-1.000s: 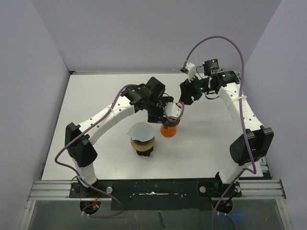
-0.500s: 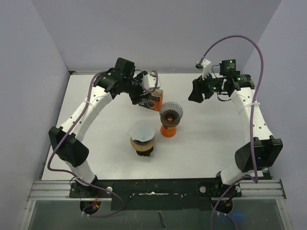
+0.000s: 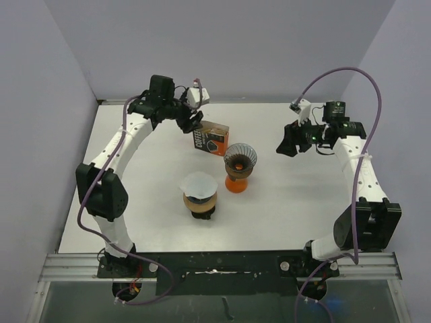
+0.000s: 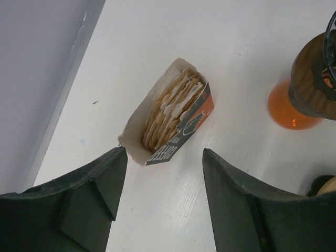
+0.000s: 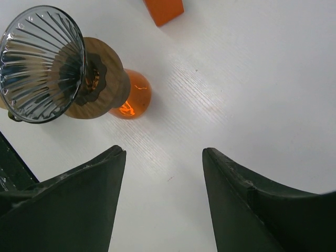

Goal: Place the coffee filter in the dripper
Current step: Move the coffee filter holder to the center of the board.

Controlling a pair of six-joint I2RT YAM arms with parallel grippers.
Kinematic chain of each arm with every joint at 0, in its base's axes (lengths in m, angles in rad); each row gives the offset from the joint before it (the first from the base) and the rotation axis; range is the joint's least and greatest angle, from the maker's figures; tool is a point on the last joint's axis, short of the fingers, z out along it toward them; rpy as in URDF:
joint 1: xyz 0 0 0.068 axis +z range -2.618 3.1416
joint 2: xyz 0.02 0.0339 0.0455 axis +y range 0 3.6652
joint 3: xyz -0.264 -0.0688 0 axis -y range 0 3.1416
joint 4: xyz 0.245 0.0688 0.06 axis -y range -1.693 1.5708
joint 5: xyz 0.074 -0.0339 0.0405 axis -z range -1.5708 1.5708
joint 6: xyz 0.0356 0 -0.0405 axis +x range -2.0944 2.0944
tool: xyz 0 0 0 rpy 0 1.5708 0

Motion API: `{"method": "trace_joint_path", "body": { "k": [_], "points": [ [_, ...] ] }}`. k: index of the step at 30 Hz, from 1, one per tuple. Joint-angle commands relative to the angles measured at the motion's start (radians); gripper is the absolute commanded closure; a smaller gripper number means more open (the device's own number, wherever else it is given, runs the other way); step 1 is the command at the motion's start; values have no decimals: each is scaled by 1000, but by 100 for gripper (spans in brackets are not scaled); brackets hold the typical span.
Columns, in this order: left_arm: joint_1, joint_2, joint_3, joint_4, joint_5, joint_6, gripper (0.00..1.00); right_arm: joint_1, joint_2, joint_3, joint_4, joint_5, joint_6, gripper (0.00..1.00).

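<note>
The glass dripper [image 3: 240, 157] stands on a wooden collar and orange base [image 3: 236, 184] at mid-table. In the right wrist view the dripper [image 5: 42, 63] shows bare ribs with no paper in it. An opened orange-and-black box of coffee filters [image 3: 212, 138] lies just behind and left of it. The left wrist view shows the box [image 4: 173, 113] with its stacked filters. My left gripper [image 3: 192, 121] is open and empty, behind and left of the box [image 4: 164, 153]. My right gripper [image 3: 286, 145] is open and empty to the right of the dripper [image 5: 164, 152].
A white paper cone [image 3: 199, 183] sits on top of a brown, round vessel [image 3: 201, 204] in front and left of the dripper. Grey walls enclose the table on the left, back and right.
Both grippers have pulled away from the dripper. The left arm swung back and left, uncovering the filter box. The right arm moved off to the right.
</note>
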Motion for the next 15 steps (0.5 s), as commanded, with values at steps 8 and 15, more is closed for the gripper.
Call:
{"method": "trace_joint_path", "body": {
  "k": [8, 15],
  "points": [
    [16, 194, 86, -47, 122, 198, 49, -110, -92, -132, 78, -126, -77, 38],
    [16, 307, 172, -154, 101, 369, 50, -152, -104, -205, 114, -154, -74, 37]
  ]
}}
